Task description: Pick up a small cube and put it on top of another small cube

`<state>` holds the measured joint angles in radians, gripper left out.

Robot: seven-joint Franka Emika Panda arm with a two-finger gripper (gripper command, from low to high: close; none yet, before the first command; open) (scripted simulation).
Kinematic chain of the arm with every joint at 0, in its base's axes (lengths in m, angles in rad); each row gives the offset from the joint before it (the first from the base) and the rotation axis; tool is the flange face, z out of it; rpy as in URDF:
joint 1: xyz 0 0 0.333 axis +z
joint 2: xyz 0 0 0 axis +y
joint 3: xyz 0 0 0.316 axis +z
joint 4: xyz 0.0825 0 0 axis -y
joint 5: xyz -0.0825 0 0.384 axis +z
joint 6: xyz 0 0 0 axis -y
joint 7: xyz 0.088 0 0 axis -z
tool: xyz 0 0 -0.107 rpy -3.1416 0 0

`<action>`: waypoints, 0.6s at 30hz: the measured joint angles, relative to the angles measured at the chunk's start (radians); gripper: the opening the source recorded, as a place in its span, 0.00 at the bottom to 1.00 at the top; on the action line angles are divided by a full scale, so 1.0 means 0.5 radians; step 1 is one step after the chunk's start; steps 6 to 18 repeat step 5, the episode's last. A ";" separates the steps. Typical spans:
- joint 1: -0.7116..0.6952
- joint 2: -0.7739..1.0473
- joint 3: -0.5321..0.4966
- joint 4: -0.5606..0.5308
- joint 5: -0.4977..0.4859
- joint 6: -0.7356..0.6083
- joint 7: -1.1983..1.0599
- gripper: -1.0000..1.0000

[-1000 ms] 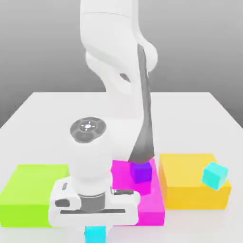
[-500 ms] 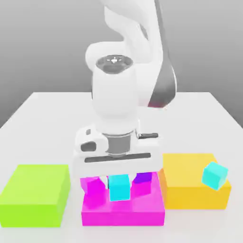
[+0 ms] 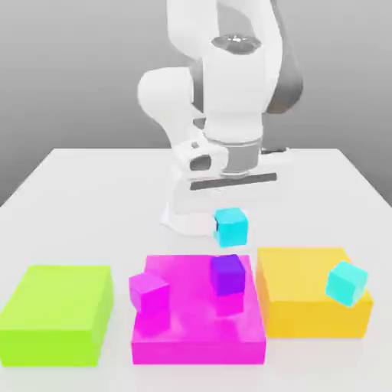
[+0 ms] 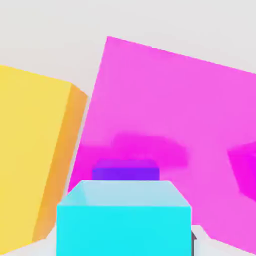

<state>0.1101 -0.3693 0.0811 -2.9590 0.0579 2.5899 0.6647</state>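
Carried farther back, cyan cube [image 3: 230,227] equal-sided, roughly upright, slightly turned, pinched in the gripper [image 3: 232,232]

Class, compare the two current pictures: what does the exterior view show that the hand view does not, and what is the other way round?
Exterior view only: the green block, the turquoise cube and the robot's arm.
Hand view only: no extra object, just a look at the blue cube from the hand.
Both: that blue cube, the purple cube, the magenta block, the magenta cube and the yellow-orange block.
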 joint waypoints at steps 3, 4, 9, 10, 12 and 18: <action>-0.011 0.206 0.014 -0.030 -0.005 0.236 0.005 1.00; -0.010 0.206 0.014 -0.030 -0.005 0.235 0.005 1.00; -0.010 0.206 0.014 -0.030 -0.005 0.235 0.005 1.00; -0.010 0.206 0.014 -0.030 -0.005 0.235 0.005 1.00; -0.010 0.206 0.014 -0.030 -0.005 0.235 0.005 1.00; -0.010 0.206 0.014 -0.030 -0.005 0.235 0.005 1.00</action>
